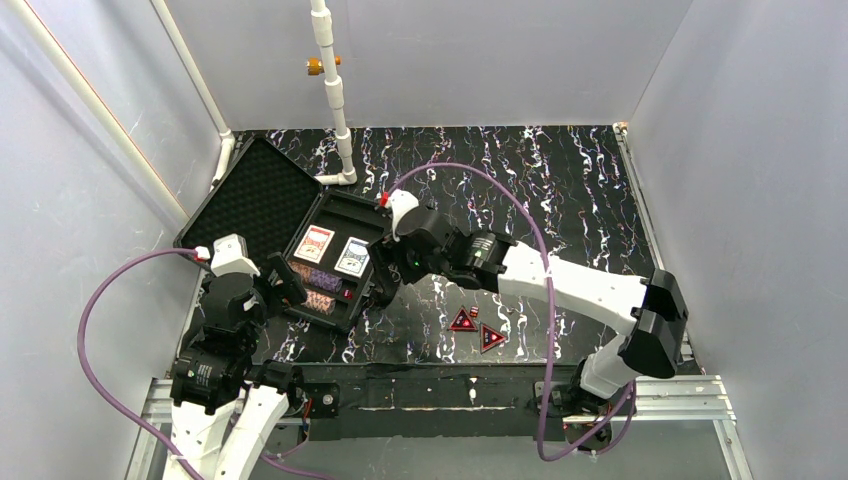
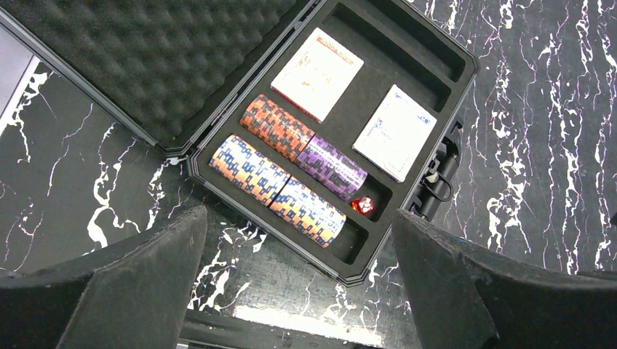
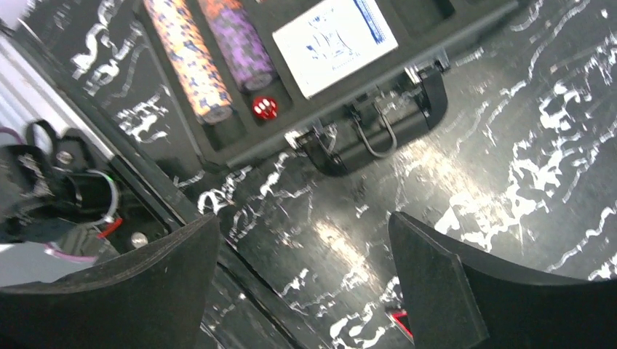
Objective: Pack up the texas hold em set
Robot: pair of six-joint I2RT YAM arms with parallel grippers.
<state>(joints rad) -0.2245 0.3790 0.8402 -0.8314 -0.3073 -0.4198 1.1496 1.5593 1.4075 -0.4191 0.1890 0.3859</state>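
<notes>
While lying open, shows black foam-lidded case [image 2: 367,91] with red deck [image 2: 316,73], blue deck [image 2: 396,131], chip stacks [image 2: 287,171], red die [image 2: 361,206]; finds left gripper [image 2: 298,218], right gripper [image 3: 303,220] spread wide, empty.

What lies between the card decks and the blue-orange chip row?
An orange-and-purple chip row, a red die at its end, seen in the left wrist view.
</notes>
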